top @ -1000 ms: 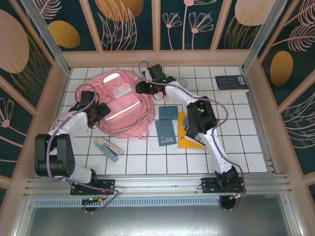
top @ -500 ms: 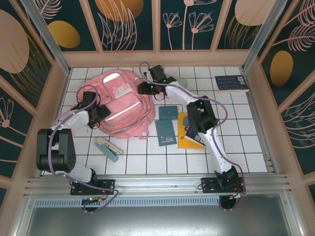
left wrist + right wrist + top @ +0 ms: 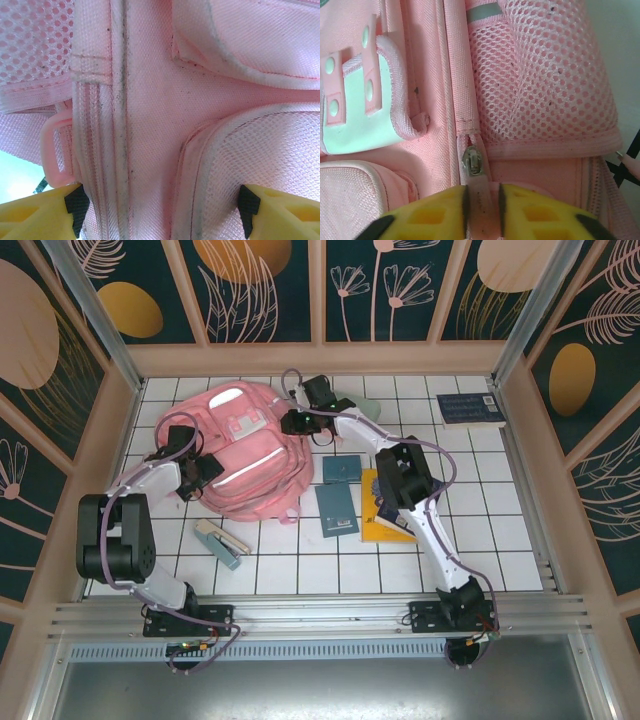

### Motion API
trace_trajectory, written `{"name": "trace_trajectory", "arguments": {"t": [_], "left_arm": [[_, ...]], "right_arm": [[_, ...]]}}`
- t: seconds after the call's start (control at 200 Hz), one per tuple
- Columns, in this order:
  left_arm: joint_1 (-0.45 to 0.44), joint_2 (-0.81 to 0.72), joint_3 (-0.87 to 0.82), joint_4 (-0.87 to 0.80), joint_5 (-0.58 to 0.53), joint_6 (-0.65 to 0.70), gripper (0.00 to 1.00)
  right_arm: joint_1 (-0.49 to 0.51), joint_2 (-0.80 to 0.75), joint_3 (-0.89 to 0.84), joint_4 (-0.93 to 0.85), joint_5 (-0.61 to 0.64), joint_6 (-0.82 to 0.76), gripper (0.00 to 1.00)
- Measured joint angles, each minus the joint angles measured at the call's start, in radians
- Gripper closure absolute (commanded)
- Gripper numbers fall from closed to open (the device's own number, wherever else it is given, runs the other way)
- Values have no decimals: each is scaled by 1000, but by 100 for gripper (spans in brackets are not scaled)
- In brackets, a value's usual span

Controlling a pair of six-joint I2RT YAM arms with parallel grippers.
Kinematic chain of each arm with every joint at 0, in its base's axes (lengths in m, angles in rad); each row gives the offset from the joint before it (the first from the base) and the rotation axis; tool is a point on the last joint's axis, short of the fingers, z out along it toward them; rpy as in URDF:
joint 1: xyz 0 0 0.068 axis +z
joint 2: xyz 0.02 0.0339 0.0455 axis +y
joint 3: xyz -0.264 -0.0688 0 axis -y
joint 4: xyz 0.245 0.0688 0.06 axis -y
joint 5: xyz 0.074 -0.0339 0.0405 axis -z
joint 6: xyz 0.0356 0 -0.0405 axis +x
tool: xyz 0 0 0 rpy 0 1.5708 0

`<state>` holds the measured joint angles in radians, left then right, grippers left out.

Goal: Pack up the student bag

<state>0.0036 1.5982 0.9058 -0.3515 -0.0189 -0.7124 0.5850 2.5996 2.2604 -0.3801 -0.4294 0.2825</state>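
White tiled desk (image 3: 300, 575) in a framed cell, dark teal floral panels behind.

Near edge, 8 o'clock: small mint-and-grey stapler-like item (image 3: 220, 542). Just 6 o'clock of centre: larger teal notebook (image 3: 337, 510), with a smaller teal notebook (image 3: 342, 469) behind it. At 4 o'clock a yellow paperback (image 3: 375, 525) sits partly under the right arm. All loose on the desk, none packed yet.

Large soft pink fabric student bag (image 3: 245, 455) lies flat at 10 o'clock, front pockets up.

Left end effector (image 3: 160, 212) is spread wide on the bag's 9 o'clock side, its fingers either side of a seam. My read: it's about to close on the bag so both arms can shift it.

Right end effector (image 3: 482, 200), at the bag's 2 o'clock edge, is narrowed onto the pink zip pull (image 3: 481, 184) just below the metal slider (image 3: 472, 162). Pinch looks made, likely to pull the bag itself round.

Zip looks closed here, nothing visible inside. Mesh side pocket (image 3: 540, 85) looks empty.

Far, 2 o'clock: dark blue book (image 3: 470, 408).
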Motion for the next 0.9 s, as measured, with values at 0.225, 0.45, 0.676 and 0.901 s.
{"name": "trace_trajectory", "arguments": {"t": [0.225, 0.45, 0.676, 0.901], "left_arm": [[18, 26, 12, 2, 1, -17, 21], [30, 50, 36, -3, 0, -25, 21], [44, 239, 261, -74, -44, -23, 20], [63, 429, 570, -159, -154, -15, 19]], "right_arm": [[0, -77, -131, 43, -2, -14, 77], [0, -182, -298, 63, -21, -16, 74], [8, -199, -356, 109, -47, 6, 35], [15, -383, -592, 185, -33, 48, 25]]}}
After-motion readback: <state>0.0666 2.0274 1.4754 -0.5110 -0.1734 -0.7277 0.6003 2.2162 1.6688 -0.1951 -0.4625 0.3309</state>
